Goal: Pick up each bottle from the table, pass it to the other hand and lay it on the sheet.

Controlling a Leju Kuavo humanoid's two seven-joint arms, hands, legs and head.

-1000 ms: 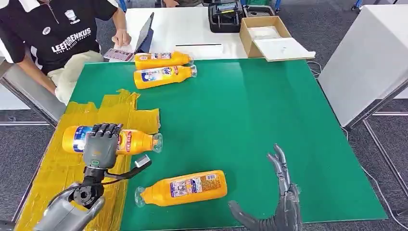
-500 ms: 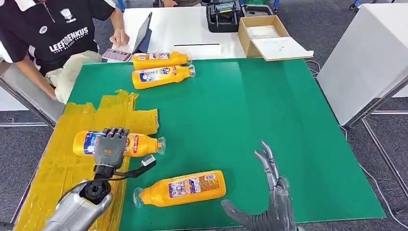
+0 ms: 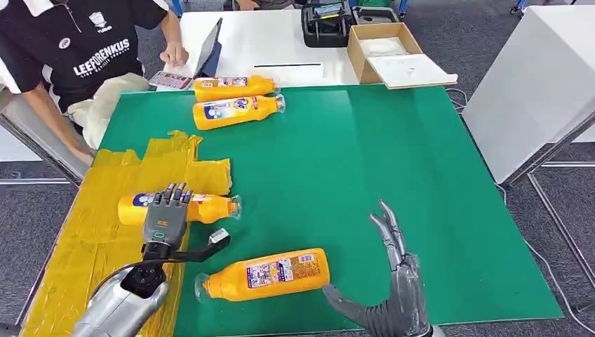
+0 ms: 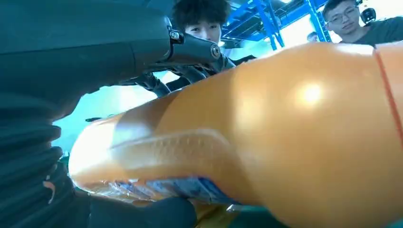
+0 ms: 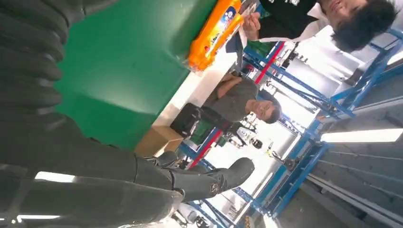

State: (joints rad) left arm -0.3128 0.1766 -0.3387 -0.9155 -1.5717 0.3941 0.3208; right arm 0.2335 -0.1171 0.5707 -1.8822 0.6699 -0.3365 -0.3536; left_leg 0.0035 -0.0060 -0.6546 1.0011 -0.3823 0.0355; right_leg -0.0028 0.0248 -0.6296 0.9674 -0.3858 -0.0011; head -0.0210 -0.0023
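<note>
An orange bottle [image 3: 205,208] [image 4: 285,133] lies on its side on the yellow sheet [image 3: 98,239], cap toward the green mat. My left hand [image 3: 165,219] hovers over its middle with straightened fingers [image 4: 190,47]; the left wrist view shows a gap between them and the bottle, and the thumb lies along the bottle's near side. A second bottle [image 3: 270,272] lies on the green mat [image 3: 365,161] near the front edge. Just right of it my right hand [image 3: 398,281] [image 5: 119,185] is upright, fingers spread, holding nothing. Two more bottles [image 3: 235,87] [image 3: 238,111] [image 5: 214,31] lie at the mat's far edge.
A person [image 3: 77,49] sits at the far left corner with a hand by a tablet [image 3: 210,49]. A cardboard box [image 3: 382,53] and a black device [image 3: 326,21] stand on the white table behind. Another white table [image 3: 533,84] is to the right.
My left hand has lowered the bottle onto the yellow sheet, shifting it slightly right, and its fingers have straightened off it. My right hand has drifted a little left.
</note>
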